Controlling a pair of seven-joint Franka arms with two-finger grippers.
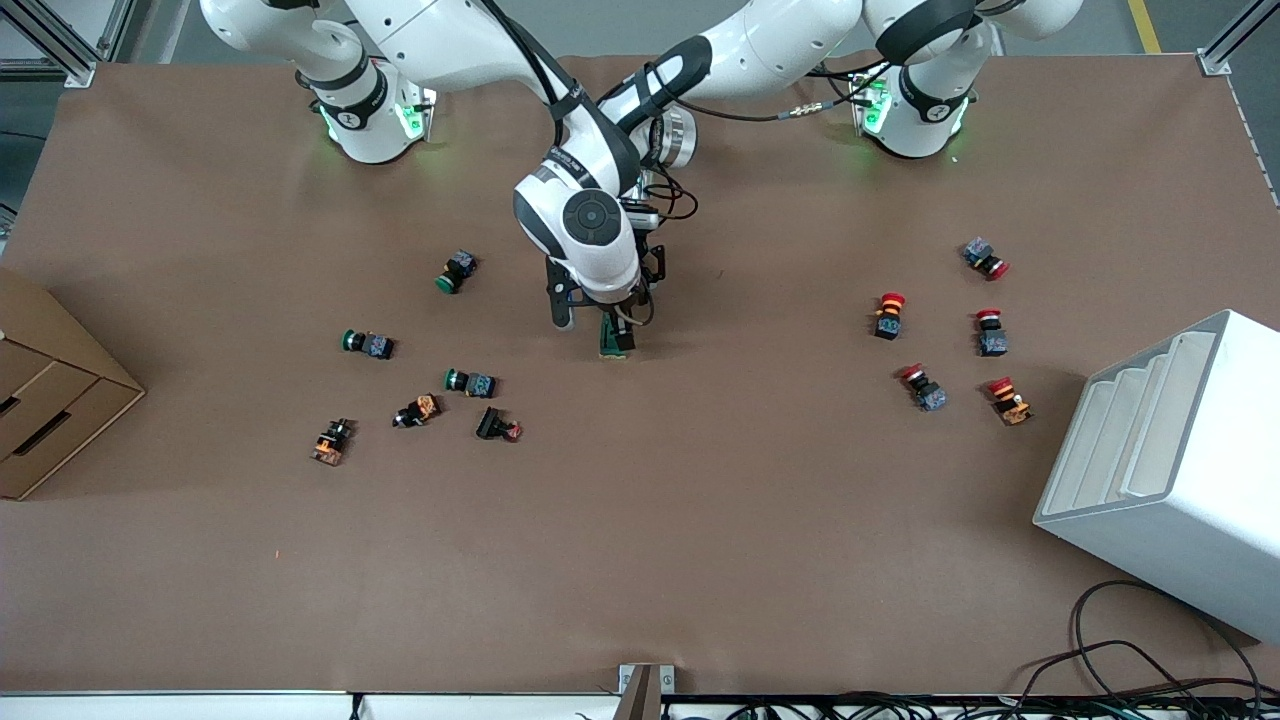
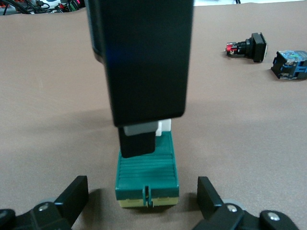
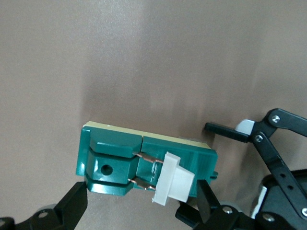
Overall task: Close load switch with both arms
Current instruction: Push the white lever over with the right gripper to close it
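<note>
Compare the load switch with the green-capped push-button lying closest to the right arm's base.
The load switch is a flat dark-green block with a white lever; the push-button has a round green cap. The load switch looks longer than the push-button. The open left claw and right claw straddle the load switch; the push-button lies untouched. Both rest on the table.

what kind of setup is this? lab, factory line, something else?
Likely a robotics lab bench: two white arms bolted to a brown-covered table, scattered push-buttons as test parts, the green load switch under the right gripper, and loose cables along the table's edge.
</note>
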